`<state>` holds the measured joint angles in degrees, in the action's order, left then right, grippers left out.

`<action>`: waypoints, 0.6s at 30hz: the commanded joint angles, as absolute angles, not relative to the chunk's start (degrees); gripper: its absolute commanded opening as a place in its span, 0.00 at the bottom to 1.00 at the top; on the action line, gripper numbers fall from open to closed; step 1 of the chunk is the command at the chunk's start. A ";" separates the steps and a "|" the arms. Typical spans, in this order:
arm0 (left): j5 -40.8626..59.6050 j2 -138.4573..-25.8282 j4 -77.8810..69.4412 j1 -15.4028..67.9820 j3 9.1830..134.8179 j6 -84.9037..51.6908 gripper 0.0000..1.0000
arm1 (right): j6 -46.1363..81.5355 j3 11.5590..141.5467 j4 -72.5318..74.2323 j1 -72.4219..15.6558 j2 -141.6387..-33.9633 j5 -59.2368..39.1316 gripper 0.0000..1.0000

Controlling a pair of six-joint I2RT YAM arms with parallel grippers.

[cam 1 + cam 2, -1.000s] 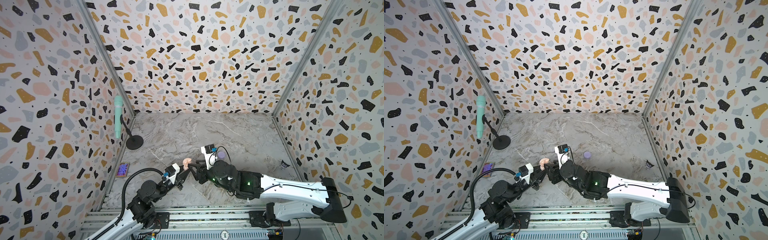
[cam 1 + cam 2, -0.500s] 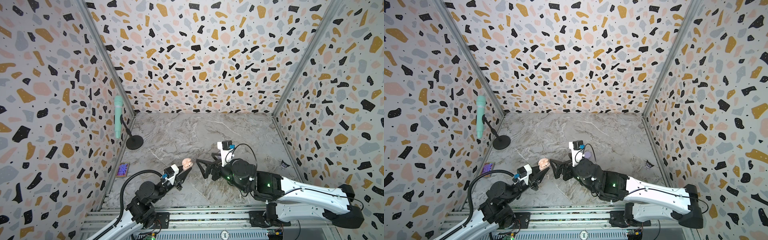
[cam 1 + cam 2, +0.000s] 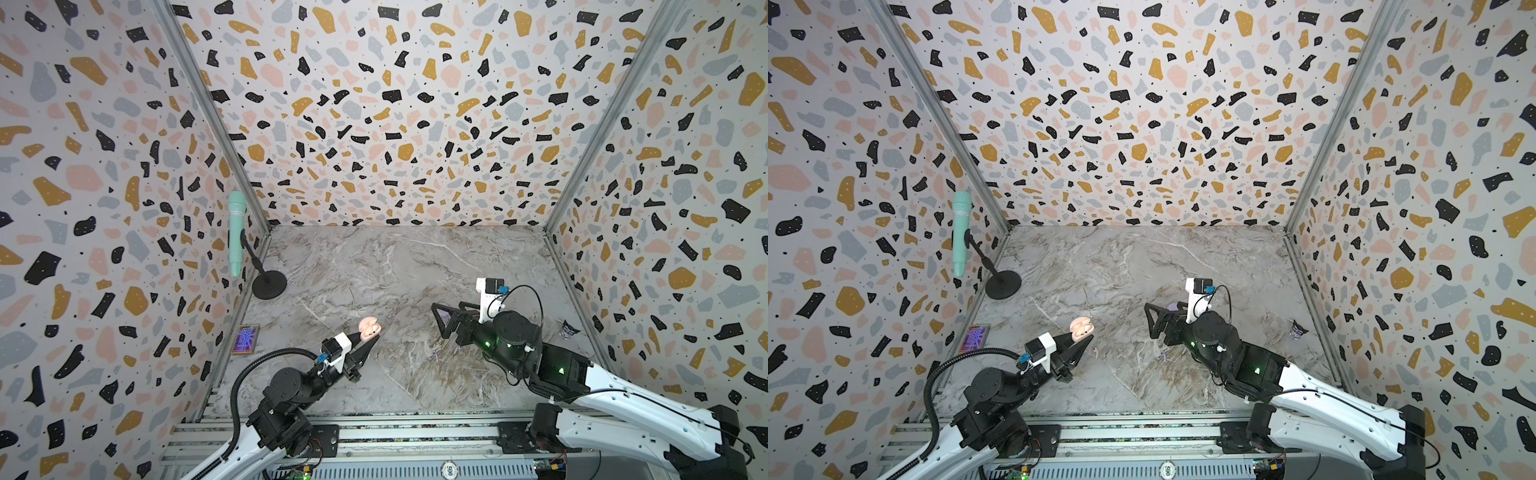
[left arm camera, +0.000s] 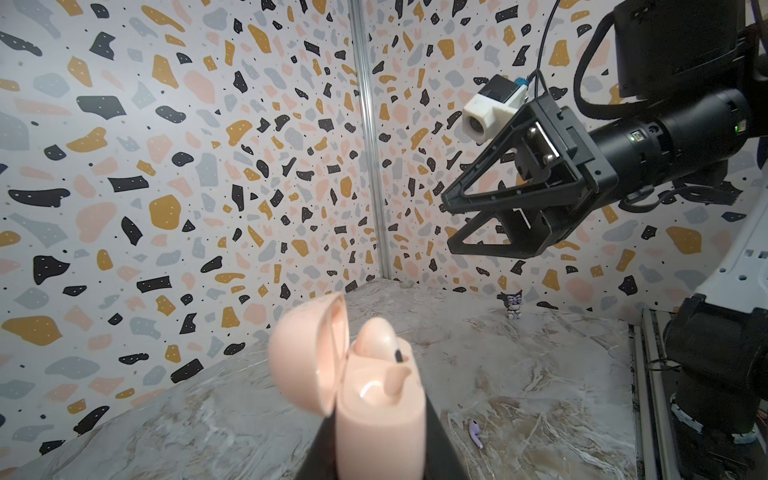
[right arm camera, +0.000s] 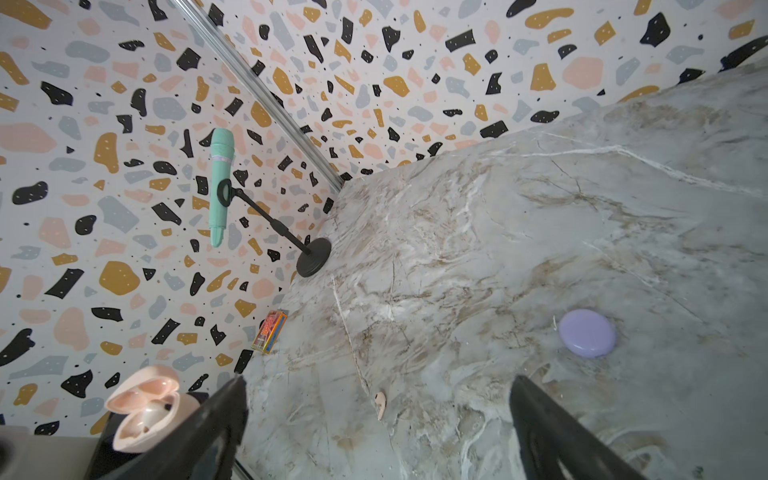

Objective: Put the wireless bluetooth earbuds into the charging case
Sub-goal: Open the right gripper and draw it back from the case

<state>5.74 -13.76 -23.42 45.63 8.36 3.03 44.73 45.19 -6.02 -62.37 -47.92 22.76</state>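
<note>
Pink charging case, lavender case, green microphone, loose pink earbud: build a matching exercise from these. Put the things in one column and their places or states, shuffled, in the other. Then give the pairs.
Things:
1. pale pink plastic charging case
2. round lavender plastic case
3. mint-green microphone
4. loose pale pink earbud

Places or states:
A. clipped in a black stand by the side wall
B. lid shut, lying flat on the marble table
C. lid open, held in the left gripper
D. lying alone on the table, outside any case

Pairs: 1-C, 2-B, 3-A, 4-D
</note>
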 commanded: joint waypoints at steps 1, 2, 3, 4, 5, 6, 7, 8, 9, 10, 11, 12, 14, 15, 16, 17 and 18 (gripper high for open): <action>4.40 -12.29 -23.90 45.34 8.70 4.90 0.00 | 45.36 45.26 -7.05 -61.36 -47.56 21.99 0.99; 4.33 -12.06 -23.36 45.31 8.86 5.29 0.00 | 44.68 45.43 -7.62 -60.82 -47.95 21.46 0.99; 4.19 -11.78 -23.05 45.32 8.94 5.37 0.00 | 44.11 45.43 -7.88 -60.38 -48.31 20.54 0.99; 3.90 -11.42 -22.90 45.33 8.97 5.41 0.00 | 43.78 45.52 -8.28 -59.81 -48.78 19.82 0.99; 3.70 -11.16 -22.72 45.35 8.88 5.58 0.00 | 43.85 45.74 -8.82 -59.24 -49.25 19.24 0.99; 3.49 -10.91 -22.51 45.28 8.88 5.71 0.00 | 43.65 45.94 -9.31 -58.67 -50.00 18.17 0.99; 3.28 -10.74 -22.45 45.34 8.88 5.77 0.00 | 43.19 46.18 -9.69 -58.14 -50.81 17.16 0.99; 3.08 -10.64 -22.41 45.28 8.83 5.93 0.00 | 42.89 46.44 -10.22 -57.86 -51.54 16.47 0.99; 2.87 -10.54 -22.41 45.34 8.79 6.02 0.00 | 42.82 46.88 -10.74 -57.55 -52.52 15.83 0.99; 2.89 -10.47 -22.41 45.35 8.79 6.22 0.00 | 42.80 47.30 -11.35 -57.39 -53.48 15.29 0.99; 2.81 -10.51 -22.41 45.32 8.79 6.49 0.00 | 42.68 47.73 -11.92 -57.30 -54.32 14.89 0.99; 2.68 -10.46 -22.41 45.28 8.81 6.58 0.00 | 42.28 48.09 -12.30 -57.22 -55.28 14.30 0.99; 2.31 -10.12 -22.32 45.31 8.79 6.93 0.00 | 42.24 48.49 -12.85 -57.28 -57.04 13.63 0.99; 2.00 -9.81 -22.28 45.30 8.80 7.03 0.00 | 42.36 48.50 -12.92 -57.30 -57.76 13.60 0.99; 1.64 -9.45 -22.24 45.34 8.71 7.10 0.00 | 42.65 48.36 -12.84 -57.30 -58.60 13.37 0.99; 1.16 -8.96 -22.24 45.28 8.62 7.25 0.00 | 42.84 48.26 -12.65 -57.26 -59.57 13.01 0.99; 0.78 -8.65 -22.24 45.27 8.53 7.33 0.00 | 42.96 48.23 -12.58 -57.19 -60.32 12.65 0.99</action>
<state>2.59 -10.04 -20.47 45.58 8.36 6.07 43.22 45.93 -11.25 -57.36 -59.33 14.24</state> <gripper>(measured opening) 0.241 0.988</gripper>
